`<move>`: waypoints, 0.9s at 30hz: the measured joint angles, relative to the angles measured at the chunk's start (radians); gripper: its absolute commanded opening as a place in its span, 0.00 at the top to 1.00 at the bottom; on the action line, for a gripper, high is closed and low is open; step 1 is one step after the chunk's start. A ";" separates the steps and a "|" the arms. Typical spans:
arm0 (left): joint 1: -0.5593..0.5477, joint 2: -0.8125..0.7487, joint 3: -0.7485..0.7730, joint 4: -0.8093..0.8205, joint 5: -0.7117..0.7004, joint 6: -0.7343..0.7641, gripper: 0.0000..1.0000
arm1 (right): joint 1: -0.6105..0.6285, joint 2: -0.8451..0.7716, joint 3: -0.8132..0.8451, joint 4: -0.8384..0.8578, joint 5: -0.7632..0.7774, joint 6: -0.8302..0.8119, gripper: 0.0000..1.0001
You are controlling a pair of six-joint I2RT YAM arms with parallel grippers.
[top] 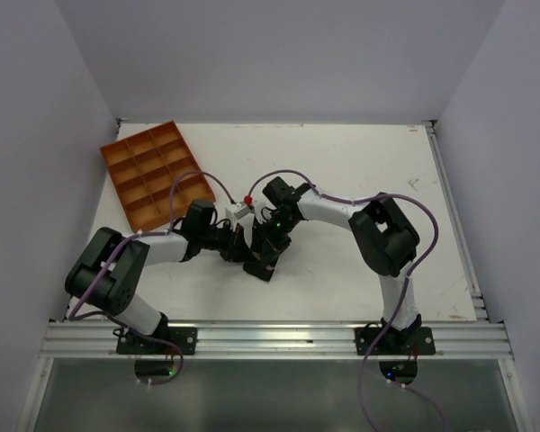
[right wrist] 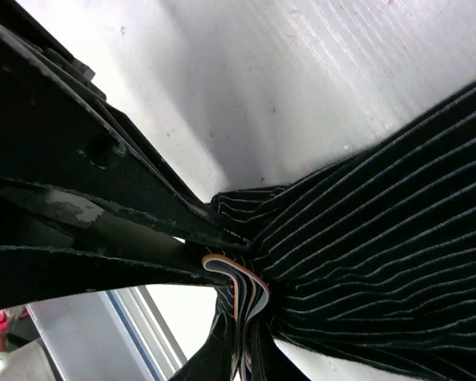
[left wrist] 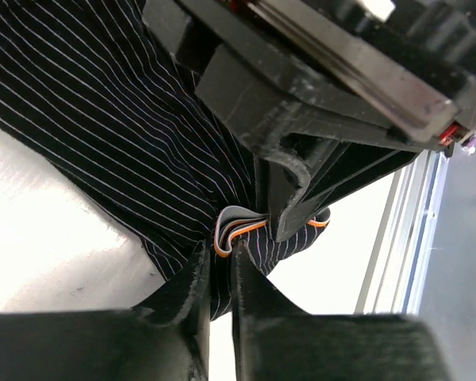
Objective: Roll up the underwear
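1. The soft black pinstriped fabric underwear (left wrist: pixel 127 135), edged with a grey-and-orange band, is bunched over the middle of the white table (top: pixel 360 171), caught between both grippers.
2. Left gripper (left wrist: pixel 220 252) — jaws nearly together, nipping the fabric beside the folded band.
3. Right gripper (right wrist: pixel 232 255) — jaws pressed closed on the stacked band folds, just beside the left fingertips.
4. The cloth fans out from the pinch in pleats.

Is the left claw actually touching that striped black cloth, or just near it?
Touching. The left wrist view shows the left gripper pinched nearly shut on the bunched edge of the underwear.
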 measured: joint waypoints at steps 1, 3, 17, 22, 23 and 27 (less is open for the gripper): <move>0.000 0.000 0.000 0.000 -0.001 -0.003 1.00 | 0.000 0.000 -0.003 0.003 0.001 0.008 0.92; 0.000 0.000 0.000 0.001 0.000 -0.006 1.00 | 0.000 -0.005 -0.008 0.007 0.003 0.027 0.82; -0.008 0.000 -0.001 0.026 -0.008 -0.017 1.00 | -0.055 -0.140 -0.077 0.087 0.179 0.340 0.72; -0.016 0.000 -0.001 0.026 -0.019 -0.017 1.00 | -0.063 -0.144 0.009 0.071 0.296 0.426 0.70; -0.019 0.000 -0.001 0.026 -0.021 -0.017 1.00 | -0.063 -0.142 0.026 0.072 0.310 0.440 0.70; -0.027 0.000 -0.001 0.026 -0.031 -0.018 1.00 | -0.059 -0.111 0.079 0.074 0.352 0.482 0.70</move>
